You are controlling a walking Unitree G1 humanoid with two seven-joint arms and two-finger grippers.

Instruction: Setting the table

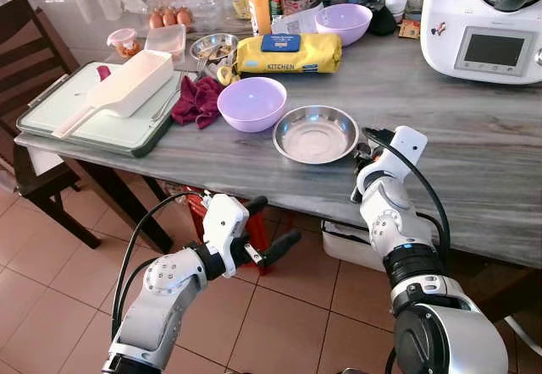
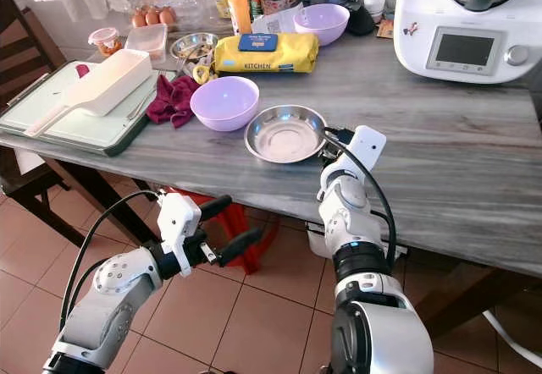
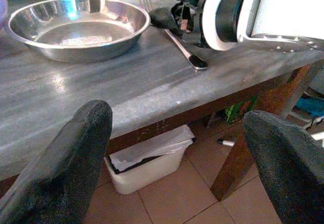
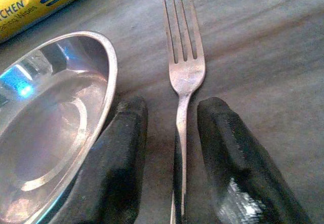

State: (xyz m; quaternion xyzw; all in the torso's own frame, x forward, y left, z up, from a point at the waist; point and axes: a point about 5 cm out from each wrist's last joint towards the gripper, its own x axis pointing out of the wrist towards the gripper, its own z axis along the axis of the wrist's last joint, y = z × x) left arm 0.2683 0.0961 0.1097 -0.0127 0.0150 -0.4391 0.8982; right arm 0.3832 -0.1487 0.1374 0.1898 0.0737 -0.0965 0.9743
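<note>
Two black fingers (image 4: pixel 126 148) of the right gripper (image 4: pixel 174 133) sit down on the grey wood-grain table (image 1: pixel 474 162), parted a little, one on each side of the slim handle of a silver metal fork (image 4: pixel 183 77). Whether the pads actually touch the handle, I can't tell. The fork lies flat on the tabletop, its long axis running straight out along the fingers, tines pointing away from the gripper toward the far side of the table. It sits just beside the round shiny steel plate (image 1: pixel 315 134), on that plate's right, close to the rim but apart from it. Further out, a lilac plastic bowl (image 1: pixel 251 103) stands to the plate's left, a dark red cloth (image 1: pixel 197 100) next to that, and a yellow pack of kitchen wipes (image 1: pixel 288 53) behind. Down low, the left gripper (image 1: pixel 269 226) hangs in front of the table edge over the tiled floor, its fingers spread wide and holding nothing.
</note>
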